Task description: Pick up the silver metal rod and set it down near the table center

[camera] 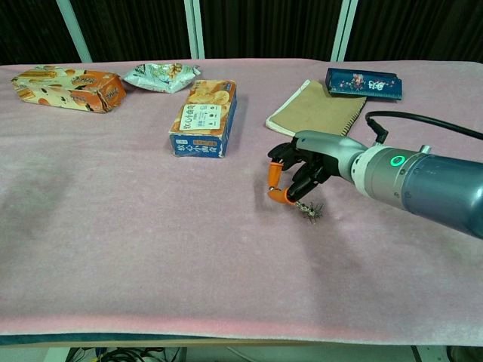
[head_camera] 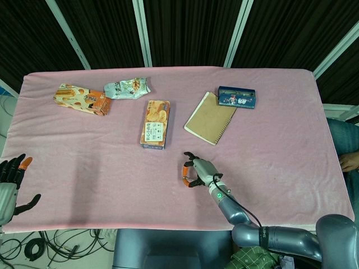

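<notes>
One silver metal rod (camera: 310, 211) pinched under right hand (camera: 296, 176), low over pink desk (camera: 151, 241), near center. Carry step apparently ending; next: lower, spread fingers, release. Left hand (head_camera: 10, 178) idle, fingers apart.

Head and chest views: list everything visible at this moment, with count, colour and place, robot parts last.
table cover: 1, pink, spans the whole table
snack pack: 1, orange, far left
foil snack bag: 1, silver-white, far side, right of the orange pack
biscuit box: 1, orange with blue edge, lying flat left of centre
notebook: 1, brown, spiral-bound, right of the box
pencil case: 1, dark blue, patterned, behind the notebook
silver metal rod: 1, silver, hanging from the right robot hand's fingers near the centre, lower end at the cloth
cables: dark, on the floor at bottom left
right robot hand: 1, black with orange tips, pinches the rod
left robot hand: 1, black with orange tip, fingers spread, off the table's left edge
</notes>
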Controlling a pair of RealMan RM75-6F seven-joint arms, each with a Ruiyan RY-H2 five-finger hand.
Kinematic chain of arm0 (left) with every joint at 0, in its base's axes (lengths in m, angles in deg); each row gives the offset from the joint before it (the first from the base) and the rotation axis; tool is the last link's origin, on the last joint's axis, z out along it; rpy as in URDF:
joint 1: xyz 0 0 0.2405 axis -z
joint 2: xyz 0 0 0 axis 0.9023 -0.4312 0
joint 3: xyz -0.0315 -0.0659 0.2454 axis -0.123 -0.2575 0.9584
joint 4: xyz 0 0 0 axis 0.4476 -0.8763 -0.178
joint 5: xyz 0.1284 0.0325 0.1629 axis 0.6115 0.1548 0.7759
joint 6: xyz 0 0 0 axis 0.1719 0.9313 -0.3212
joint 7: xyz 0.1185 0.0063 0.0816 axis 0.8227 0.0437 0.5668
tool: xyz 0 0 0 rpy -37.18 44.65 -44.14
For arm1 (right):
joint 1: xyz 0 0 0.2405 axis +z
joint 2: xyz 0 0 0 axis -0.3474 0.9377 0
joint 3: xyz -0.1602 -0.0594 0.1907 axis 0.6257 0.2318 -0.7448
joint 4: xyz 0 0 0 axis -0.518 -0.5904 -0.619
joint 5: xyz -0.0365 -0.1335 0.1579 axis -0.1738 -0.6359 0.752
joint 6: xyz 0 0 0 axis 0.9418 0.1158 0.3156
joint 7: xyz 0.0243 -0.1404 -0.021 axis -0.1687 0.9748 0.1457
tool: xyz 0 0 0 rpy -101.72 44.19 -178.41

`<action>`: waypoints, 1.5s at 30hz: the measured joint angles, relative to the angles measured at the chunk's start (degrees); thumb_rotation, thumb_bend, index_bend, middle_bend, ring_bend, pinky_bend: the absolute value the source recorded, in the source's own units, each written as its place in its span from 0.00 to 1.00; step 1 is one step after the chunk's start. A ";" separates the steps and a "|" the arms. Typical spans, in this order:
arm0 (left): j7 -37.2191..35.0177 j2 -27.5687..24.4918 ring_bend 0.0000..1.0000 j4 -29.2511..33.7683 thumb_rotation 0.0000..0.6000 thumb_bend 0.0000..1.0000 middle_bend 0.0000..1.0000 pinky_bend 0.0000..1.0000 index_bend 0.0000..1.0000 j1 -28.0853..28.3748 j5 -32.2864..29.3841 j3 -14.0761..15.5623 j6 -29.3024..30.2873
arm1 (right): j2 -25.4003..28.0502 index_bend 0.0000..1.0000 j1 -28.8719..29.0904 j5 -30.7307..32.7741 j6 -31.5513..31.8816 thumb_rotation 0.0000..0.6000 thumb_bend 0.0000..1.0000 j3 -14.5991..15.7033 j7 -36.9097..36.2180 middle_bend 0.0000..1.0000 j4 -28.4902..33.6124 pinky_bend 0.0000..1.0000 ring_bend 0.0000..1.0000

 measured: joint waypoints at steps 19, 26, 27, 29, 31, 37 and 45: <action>0.75 0.04 0.00 0.38 1.00 0.22 0.00 0.00 0.07 -0.14 -1.07 -0.34 0.00 | -2.20 0.06 1.16 1.37 1.85 1.00 0.24 1.61 6.03 0.02 1.35 0.16 0.09; 1.47 0.34 0.00 0.28 1.00 0.22 0.00 0.00 0.07 -0.16 -1.21 -0.44 0.09 | 1.53 0.06 0.25 -0.01 3.74 1.00 0.24 1.36 6.55 0.02 6.31 0.16 0.07; 1.61 0.41 0.00 0.28 1.00 0.22 0.00 0.00 0.07 -0.15 -1.23 -0.46 0.11 | 2.75 0.06 -0.03 -0.54 4.31 1.00 0.24 1.34 6.75 0.02 7.65 0.16 0.07; 1.92 0.54 0.00 0.29 1.00 0.22 0.00 0.00 0.07 -0.16 -1.26 -0.48 0.14 | 4.95 0.06 -0.54 -1.36 5.30 1.00 0.24 1.28 7.07 0.02 9.95 0.16 0.07; 2.15 0.60 0.00 0.37 1.00 0.22 0.00 0.00 0.07 -0.20 -1.24 -0.44 0.19 | 8.12 0.06 -1.30 -2.39 6.67 1.00 0.24 1.19 7.50 0.02 12.97 0.15 0.07; 2.00 0.49 0.00 0.55 1.00 0.22 0.00 0.00 0.07 -0.23 -1.10 -0.33 0.15 | 20.30 0.06 -4.42 -5.47 10.70 1.00 0.24 1.20 8.84 0.02 21.46 0.15 0.08; 1.04 0.03 0.00 0.73 1.00 0.22 0.00 0.00 0.07 0.04 -0.60 -0.09 -0.41 | 37.94 0.06 -13.81 -15.08 15.41 1.00 0.24 3.04 2.06 0.02 29.87 0.15 0.08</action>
